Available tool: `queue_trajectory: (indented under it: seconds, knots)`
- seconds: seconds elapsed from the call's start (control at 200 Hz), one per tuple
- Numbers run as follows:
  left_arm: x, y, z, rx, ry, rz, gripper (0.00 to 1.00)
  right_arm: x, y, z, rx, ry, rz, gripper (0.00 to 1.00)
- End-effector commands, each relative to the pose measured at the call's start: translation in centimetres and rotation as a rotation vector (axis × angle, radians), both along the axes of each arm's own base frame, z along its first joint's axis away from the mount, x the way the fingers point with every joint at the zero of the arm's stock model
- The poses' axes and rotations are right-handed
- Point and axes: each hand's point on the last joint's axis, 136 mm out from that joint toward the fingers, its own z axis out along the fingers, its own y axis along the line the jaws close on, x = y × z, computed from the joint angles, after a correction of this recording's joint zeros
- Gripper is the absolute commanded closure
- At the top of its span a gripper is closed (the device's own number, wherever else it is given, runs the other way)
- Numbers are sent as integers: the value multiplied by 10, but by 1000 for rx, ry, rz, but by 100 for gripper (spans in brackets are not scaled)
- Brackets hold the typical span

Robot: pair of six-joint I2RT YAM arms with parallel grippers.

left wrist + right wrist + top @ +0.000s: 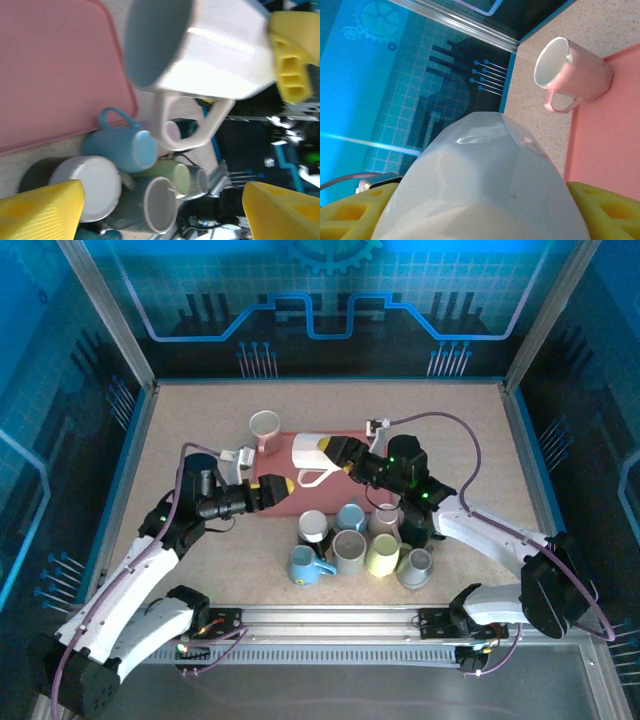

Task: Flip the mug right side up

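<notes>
In R gripper [331, 454] — white mug [307, 448], sideways

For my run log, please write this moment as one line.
white mug: on its side over pink mat | right tool: shut on it | left tool: open, empty | upright: not yet

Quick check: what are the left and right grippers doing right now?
Left gripper: open, holding nothing.
Right gripper: closed on the white mug.
</notes>
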Motion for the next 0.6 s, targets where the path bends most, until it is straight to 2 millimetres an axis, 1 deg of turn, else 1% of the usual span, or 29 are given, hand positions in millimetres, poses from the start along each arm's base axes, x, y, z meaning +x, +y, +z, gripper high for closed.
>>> queue_trajectory:
  seconds: [0.0, 0.175, 0.315, 0.45, 0.595]
  knots:
    - [-7, -20, 23, -130, -68, -94, 17, 2, -9, 57, 157, -139, -18, 60]
    - [-6, -24, 19, -179, -71, -97, 15, 5, -11, 54, 179, -127, -25, 60]
    - [-8, -29, 25, -232, -101, -125, 14, 6, -11, 53, 194, -121, -30, 60]
    - [-8, -31, 31, -273, -134, -137, 13, 7, -14, 58, 218, -124, -34, 59]
    - [-2, -32, 33, -324, -144, -122, 16, 8, -17, 61, 250, -122, -39, 59]
